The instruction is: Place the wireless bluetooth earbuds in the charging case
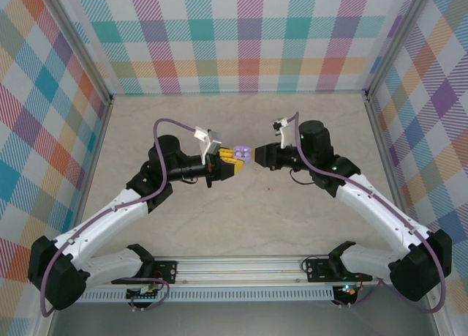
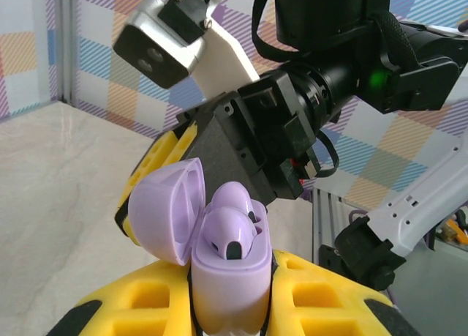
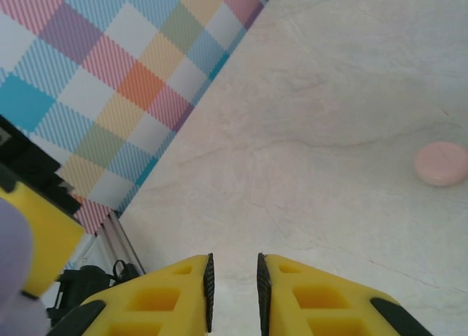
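Buds (image 2: 230, 237) are in the purple case (image 2: 227, 296). Two purple ones sit in its cups, one in front and one just behind it. The back one is partly hidden, so I cannot tell if it is pushed all the way down. The lid (image 2: 164, 204) of the case stands open and leans off to one side. So I think this part of the job is nearly done. What looks left for this case is to close the lid. A round pink case (image 3: 441, 163) lies flat on the table (image 3: 351, 80), well apart from the purple case. It looks closed. I think a pale pair of buds may need to go in that one too, so the whole job could be about half done.

Left gripper (image 1: 235, 157) is closed tight on the purple case. Its yellow fingers press on both sides of the bottom half and hold the case up off the table, with the open top facing the other arm.

Right gripper (image 3: 234, 277) is just beside the purple case, on the lid side. Its fingers are almost together, with just a thin slit between them. Nothing is in that slit, so it holds nothing. I cannot tell if its tips touch the case or the lid.
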Robot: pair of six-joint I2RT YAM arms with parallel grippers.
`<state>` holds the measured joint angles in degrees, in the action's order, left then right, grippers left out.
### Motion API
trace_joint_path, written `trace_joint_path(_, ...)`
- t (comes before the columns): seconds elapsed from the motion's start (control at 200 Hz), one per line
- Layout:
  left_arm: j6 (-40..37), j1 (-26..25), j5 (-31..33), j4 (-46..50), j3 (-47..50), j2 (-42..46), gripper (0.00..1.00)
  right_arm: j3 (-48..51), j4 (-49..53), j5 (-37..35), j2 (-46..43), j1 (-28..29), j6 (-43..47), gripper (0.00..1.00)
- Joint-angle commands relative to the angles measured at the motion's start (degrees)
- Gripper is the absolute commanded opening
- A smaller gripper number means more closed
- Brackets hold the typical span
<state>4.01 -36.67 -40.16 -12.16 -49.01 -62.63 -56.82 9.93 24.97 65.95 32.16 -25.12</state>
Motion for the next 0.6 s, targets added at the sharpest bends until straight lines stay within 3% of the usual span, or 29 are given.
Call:
trace_joint_path(0.0,0.16,-0.67,-2.89,-1.72,-1.7,-0.95,0.12,-0.24,-4.56,4.09,0.54,-0.26,-1.25,0.24)
trace_joint_path(0.595,1.4,-0.69,-3.25,-2.1,-1.84,-4.21,0.12,2.1,-10.45,7.9,-1.61,-0.24,-2.79,0.24)
